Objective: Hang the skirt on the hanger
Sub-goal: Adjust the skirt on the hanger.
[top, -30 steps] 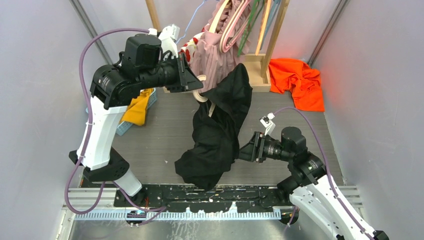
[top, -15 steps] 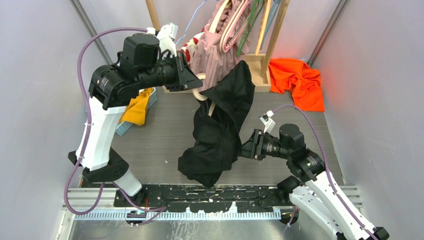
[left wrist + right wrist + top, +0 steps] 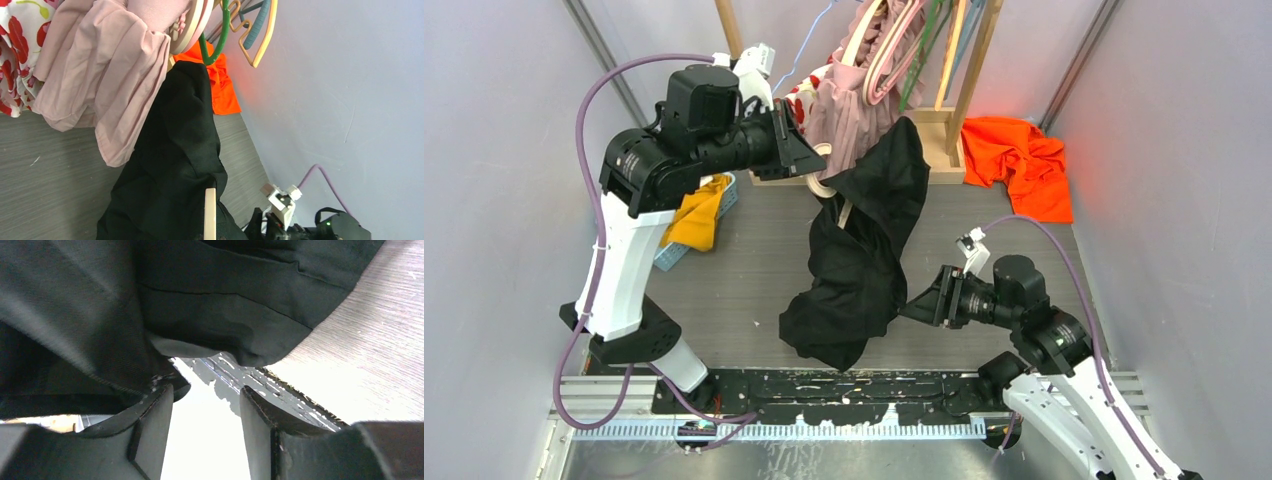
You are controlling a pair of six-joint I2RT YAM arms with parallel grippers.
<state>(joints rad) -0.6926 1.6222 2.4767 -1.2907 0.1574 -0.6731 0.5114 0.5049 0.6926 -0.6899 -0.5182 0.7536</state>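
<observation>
1. A blue basket [image 3: 671, 257] is sitting at the left edge of the table [image 3: 744, 270], under the left arm, with a yellow garment [image 3: 696, 215] spilling over its rim.
2. The black skirt [image 3: 864, 250] is hanging in the middle of the table. Its top is bunching up against the wooden rack [image 3: 969, 90] and the pink garment [image 3: 849, 110] there, and its crumpled lower folds are hanging above the table near the front edge.
3. The left end effector [image 3: 812, 165] is pinching the pale hanger [image 3: 823, 178] with its jaws almost fully closed. The skirt is draping from that hanger (the left wrist view shows only a strip of it poking out of the black cloth).
4. The right end effector [image 3: 206, 395] is standing open with nothing between its jaws. The skirt's hem is lying just past one of its fingertips [image 3: 159, 399].
5. Compared with a second ago, the left arm is holding the hanger in about the same place, the skirt's lower edge is sitting a little farther from the front rail, and the right wrist is now farther to the right.
</observation>
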